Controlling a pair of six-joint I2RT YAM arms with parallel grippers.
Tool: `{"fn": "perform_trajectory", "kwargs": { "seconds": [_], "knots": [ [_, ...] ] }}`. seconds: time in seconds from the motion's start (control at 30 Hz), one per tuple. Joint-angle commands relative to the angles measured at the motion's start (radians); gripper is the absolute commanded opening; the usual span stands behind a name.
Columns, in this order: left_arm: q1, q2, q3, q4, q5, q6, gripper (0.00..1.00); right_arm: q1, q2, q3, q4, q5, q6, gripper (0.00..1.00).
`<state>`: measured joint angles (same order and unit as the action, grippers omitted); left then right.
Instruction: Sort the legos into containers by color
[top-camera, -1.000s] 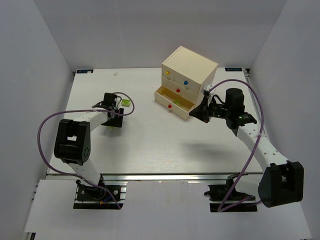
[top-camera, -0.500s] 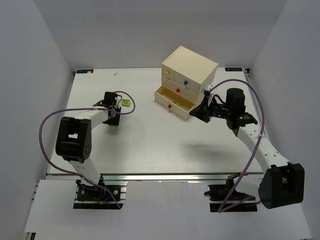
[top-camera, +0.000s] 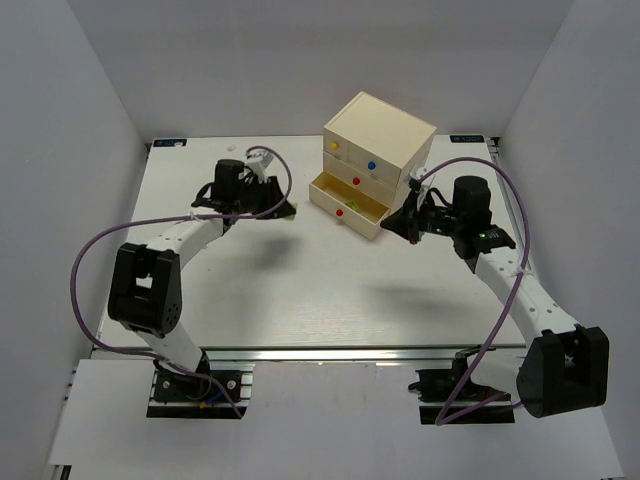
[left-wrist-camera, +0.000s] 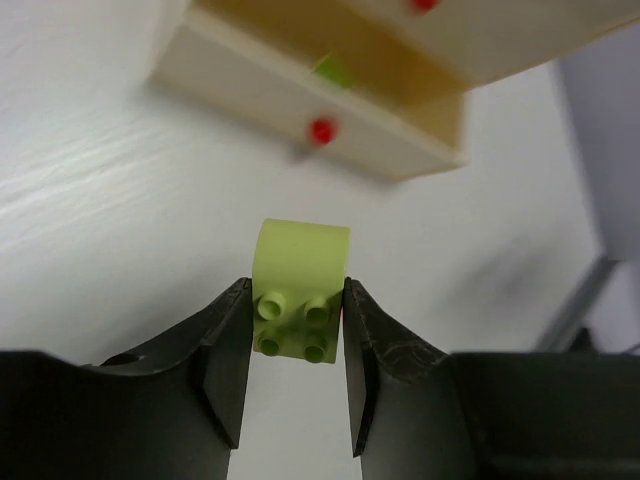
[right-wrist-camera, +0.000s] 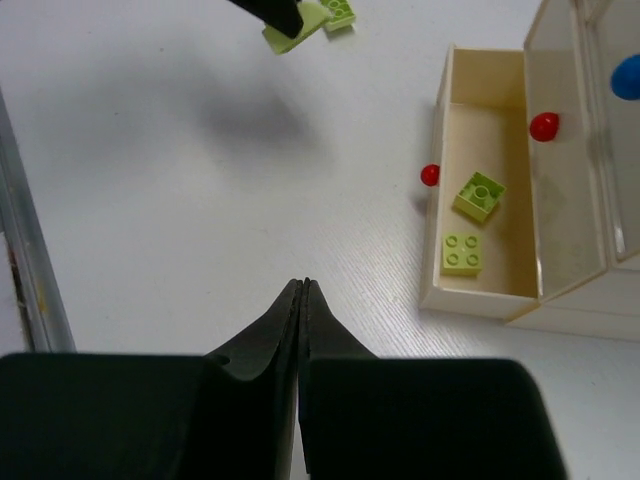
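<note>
Held brick: a lime brick with its four studs facing the wrist camera. It is up off the table, over the far half, left of the open drawer.
Left gripper: the left gripper pinches the held brick, one finger on each side.
Loose brick: one more lime brick lies on the table with its studs up. In the right wrist view it is just beside the held brick.
Drawer: the bottom drawer is pulled out toward the left near side. It has a red knob on its front.
Inside the drawer: two bricks, both lime, lie close together, one tilted and one with its studs up.
Chest: the cream chest stands near the far edge of the table, right of the middle. Its upper drawers are closed.
Right gripper: the right gripper has its jaws pressed tight together and holds nothing. It hangs over the table just beside the right end of the drawer.
Table: the white table has a dark shadow under each arm.
</note>
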<state>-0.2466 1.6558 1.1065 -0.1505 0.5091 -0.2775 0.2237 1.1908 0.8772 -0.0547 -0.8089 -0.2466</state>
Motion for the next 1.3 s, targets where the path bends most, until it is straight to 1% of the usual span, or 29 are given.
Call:
{"fn": "perform_trajectory", "kwargs": {
  "seconds": [0.0, 0.03, 0.07, 0.13, 0.17, 0.23, 0.3, 0.33, 0.37, 0.47, 0.5, 0.53, 0.57, 0.6, 0.63, 0.67, 0.77, 0.9, 1.07, 1.1, 1.13, 1.17, 1.2, 1.23, 1.27],
  "knots": [
    [-0.048, 0.039, 0.078, 0.321, 0.220, -0.342, 0.00, -0.007, -0.028, 0.022, 0.044, 0.086, 0.036, 0.00],
    [-0.057, 0.076, 0.084, 0.371, 0.186, -0.395, 0.00, -0.027, -0.033, 0.014, 0.076, 0.130, 0.044, 0.00],
    [-0.075, 0.094, 0.098, 0.405, 0.155, -0.495, 0.00, -0.011, -0.042, 0.009, 0.094, 0.148, 0.055, 0.00],
    [-0.094, 0.128, 0.116, 0.486, 0.099, -0.570, 0.00, -0.023, -0.056, 0.002, 0.107, 0.180, 0.072, 0.00],
    [-0.114, 0.157, 0.136, 0.511, 0.036, -0.632, 0.00, -0.023, -0.057, 0.000, 0.114, 0.185, 0.078, 0.00],
    [-0.134, 0.192, 0.160, 0.531, -0.035, -0.693, 0.00, -0.035, -0.059, 0.002, 0.116, 0.188, 0.086, 0.00],
    [-0.160, 0.220, 0.213, 0.539, -0.096, -0.712, 0.02, -0.037, -0.060, 0.003, 0.116, 0.186, 0.092, 0.00],
    [-0.160, 0.234, 0.234, 0.526, -0.118, -0.716, 0.04, -0.041, -0.060, 0.003, 0.116, 0.185, 0.095, 0.00],
    [-0.175, 0.267, 0.287, 0.497, -0.145, -0.715, 0.06, -0.046, -0.059, 0.003, 0.116, 0.183, 0.093, 0.00],
    [-0.186, 0.332, 0.349, 0.465, -0.167, -0.727, 0.14, -0.053, -0.060, 0.005, 0.115, 0.177, 0.096, 0.00],
    [-0.186, 0.346, 0.381, 0.453, -0.173, -0.739, 0.17, -0.055, -0.062, 0.005, 0.115, 0.169, 0.098, 0.00],
    [-0.186, 0.363, 0.392, 0.451, -0.169, -0.758, 0.30, -0.058, -0.063, 0.005, 0.115, 0.166, 0.098, 0.00],
    [-0.186, 0.374, 0.403, 0.448, -0.161, -0.764, 0.40, -0.061, -0.062, 0.005, 0.115, 0.166, 0.101, 0.00],
    [-0.186, 0.395, 0.414, 0.436, -0.155, -0.766, 0.47, -0.063, -0.063, 0.006, 0.115, 0.163, 0.101, 0.00],
    [-0.195, 0.401, 0.429, 0.428, -0.155, -0.766, 0.58, -0.066, -0.066, 0.005, 0.115, 0.160, 0.101, 0.00],
    [-0.195, 0.404, 0.429, 0.422, -0.158, -0.766, 0.63, -0.066, -0.066, 0.005, 0.115, 0.159, 0.101, 0.00],
    [-0.195, 0.410, 0.420, 0.424, -0.153, -0.769, 0.71, -0.075, -0.063, 0.003, 0.115, 0.154, 0.104, 0.00],
    [-0.195, 0.417, 0.421, 0.434, -0.139, -0.767, 0.72, -0.075, -0.054, 0.003, 0.115, 0.142, 0.109, 0.00],
    [-0.185, 0.403, 0.429, 0.449, -0.118, -0.761, 0.70, -0.078, -0.049, 0.008, 0.112, 0.119, 0.104, 0.00],
    [-0.184, 0.391, 0.424, 0.454, -0.115, -0.747, 0.64, -0.081, -0.040, 0.017, 0.084, 0.058, 0.064, 0.08],
    [-0.184, 0.354, 0.409, 0.462, -0.109, -0.735, 0.61, -0.069, -0.037, 0.023, 0.058, 0.003, 0.025, 0.18],
    [-0.174, 0.331, 0.398, 0.460, -0.104, -0.718, 0.52, -0.064, -0.025, 0.032, 0.011, -0.060, -0.029, 0.28],
    [-0.174, 0.305, 0.391, 0.451, -0.100, -0.671, 0.25, -0.057, -0.005, 0.042, -0.063, -0.178, -0.137, 0.43],
    [-0.162, 0.245, 0.374, 0.407, -0.107, -0.640, 0.13, -0.032, 0.007, 0.057, -0.106, -0.226, -0.199, 0.49],
    [-0.152, 0.210, 0.368, 0.369, -0.118, -0.597, 0.04, 0.006, 0.032, 0.068, -0.210, -0.272, -0.273, 0.53]
  ]
}}
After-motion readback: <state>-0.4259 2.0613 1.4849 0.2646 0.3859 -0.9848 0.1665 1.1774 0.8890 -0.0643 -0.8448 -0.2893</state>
